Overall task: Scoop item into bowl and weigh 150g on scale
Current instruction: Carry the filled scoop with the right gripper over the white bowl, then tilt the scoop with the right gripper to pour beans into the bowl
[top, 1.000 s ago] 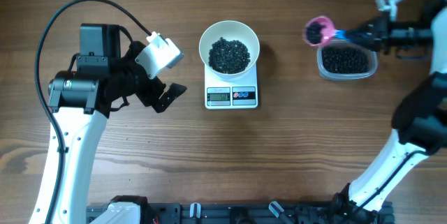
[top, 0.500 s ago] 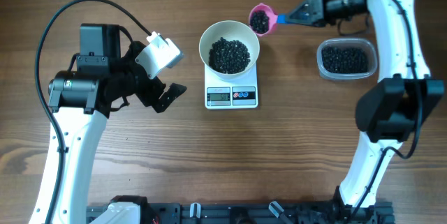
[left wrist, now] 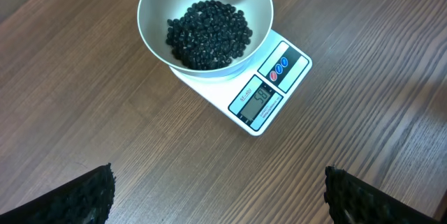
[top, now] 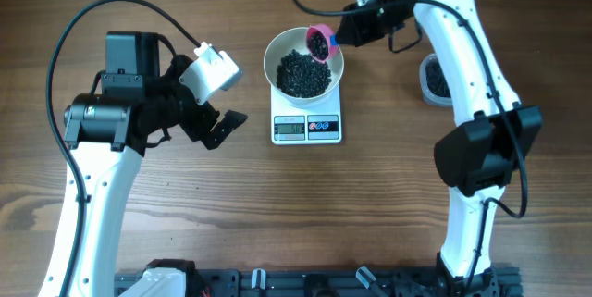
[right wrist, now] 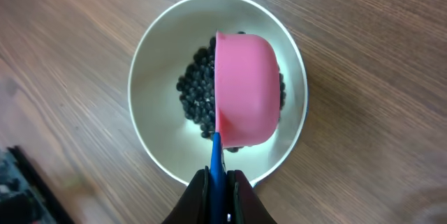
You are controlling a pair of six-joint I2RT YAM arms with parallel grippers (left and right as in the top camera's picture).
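The right hand (right wrist: 218, 182) grips the blue handle of a pink scoop (right wrist: 246, 91), which is tilted over the bowl (top: 274, 52). The bowl sits on the scale (top: 324, 114) near the far edge of the surface (top: 388, 204) and holds beans (top: 301, 73). The left hand (left wrist: 218, 192) is wide and empty, left of the scale.

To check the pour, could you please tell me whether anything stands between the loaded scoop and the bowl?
Nothing visible does. The pink scoop, held by its handle in the right claw, hangs directly over the open white bowl, which holds only beans.
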